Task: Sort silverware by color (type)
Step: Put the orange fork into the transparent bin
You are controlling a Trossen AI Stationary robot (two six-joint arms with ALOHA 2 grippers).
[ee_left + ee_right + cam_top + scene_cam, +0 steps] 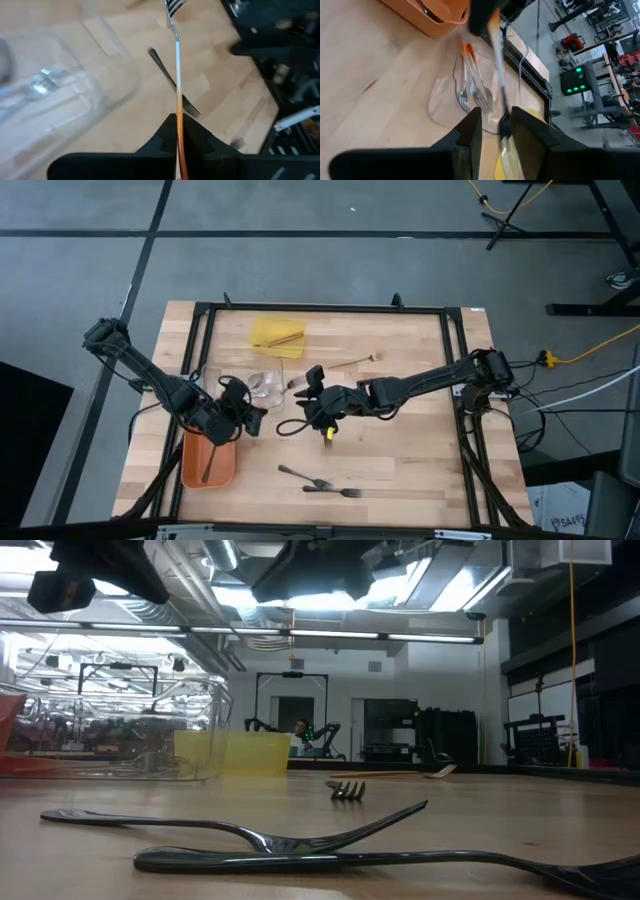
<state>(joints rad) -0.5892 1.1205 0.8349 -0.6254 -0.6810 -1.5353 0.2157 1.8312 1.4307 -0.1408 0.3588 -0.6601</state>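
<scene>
Silverware of three kinds is spread over the wooden worktop (400,450) as both arms meet near its middle. The left gripper (179,134) has its fingers (159,142) pinched tight on the orange handle tip of a silver fork (177,65), whose tines point away from the wrist over the boards. Just beside it lies a dark fork (170,80), and the clear tray (65,90) sits close by with more silver pieces inside. From above, that gripper hangs between the clear tray and the orange tray (208,465), which holds a dark utensil. The right gripper (495,125), reaching in from the opposite side, has its fingers part open around the same fork's blurred shaft; whether they touch it cannot be told. Beyond them three silver forks with orange tips (472,87) rest in the clear tray. Two dark grey forks (318,483) lie near the front edge, a wooden spoon (360,360) toward the back, and the yellow tray (276,335) carries tan pieces.
</scene>
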